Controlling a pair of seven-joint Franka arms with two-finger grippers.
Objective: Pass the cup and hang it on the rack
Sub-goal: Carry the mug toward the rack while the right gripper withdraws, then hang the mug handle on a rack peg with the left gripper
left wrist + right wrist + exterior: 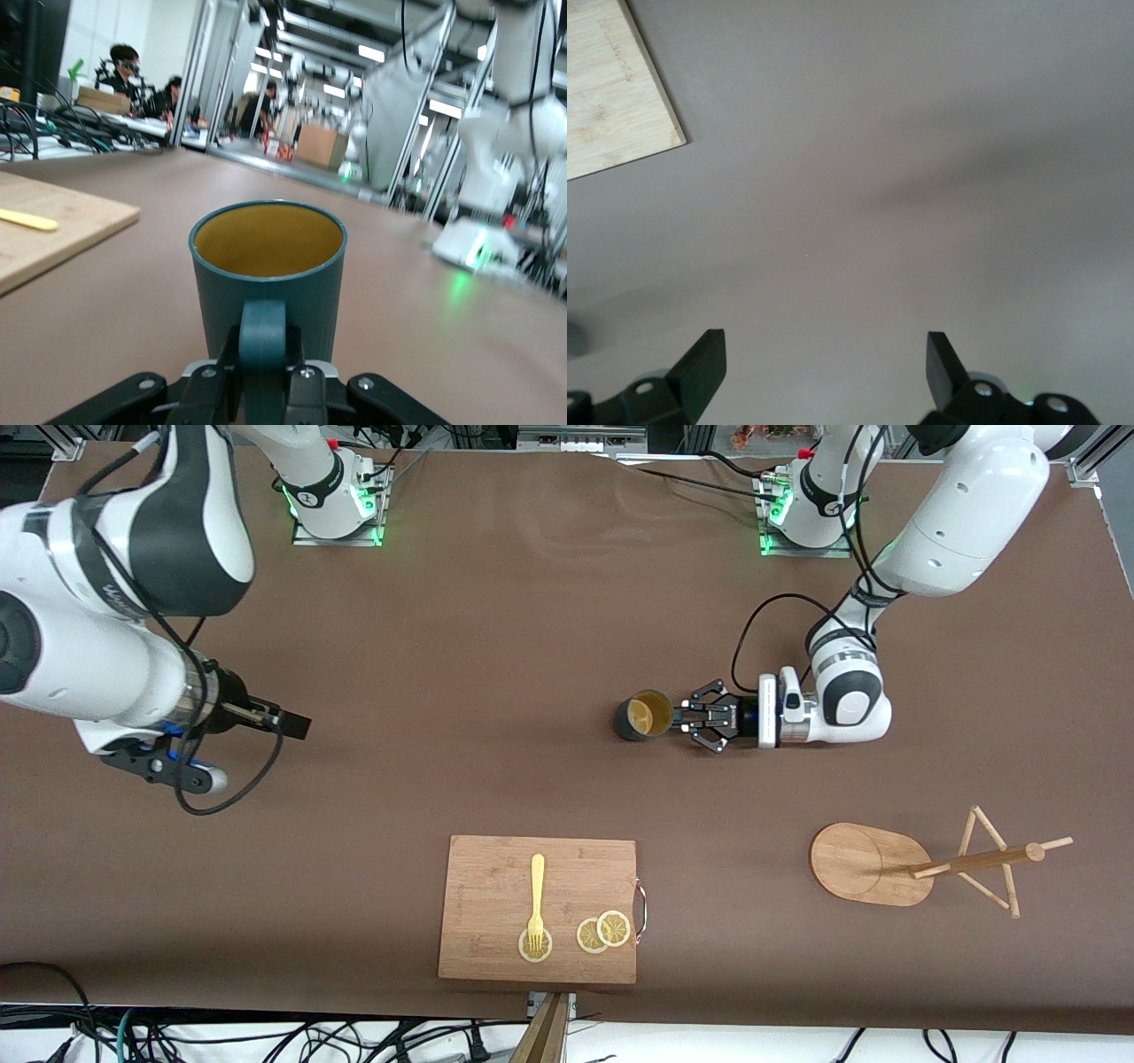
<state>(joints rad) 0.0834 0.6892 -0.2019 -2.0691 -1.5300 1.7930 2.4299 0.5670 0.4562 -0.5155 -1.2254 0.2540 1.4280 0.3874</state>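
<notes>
Cup (645, 716): upright on the table (496, 620), mouth up, long axis vertical, handle toward the left arm's end. Left hand (684, 718) clamped on that handle, likely for hanging later. Rack (921, 864): nearer the front camera, post vertical. Right hand (824, 363): fingers apart over bare table, waiting, probably for the pass.

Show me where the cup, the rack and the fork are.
cup (645, 716), front view, on its yellow-ochre inside.
rack (858, 863), front view, on its oval flat base; the rack lies tipped over.
fork (537, 899), front view, on its handle, lying on the cutting board (483, 868).
</notes>
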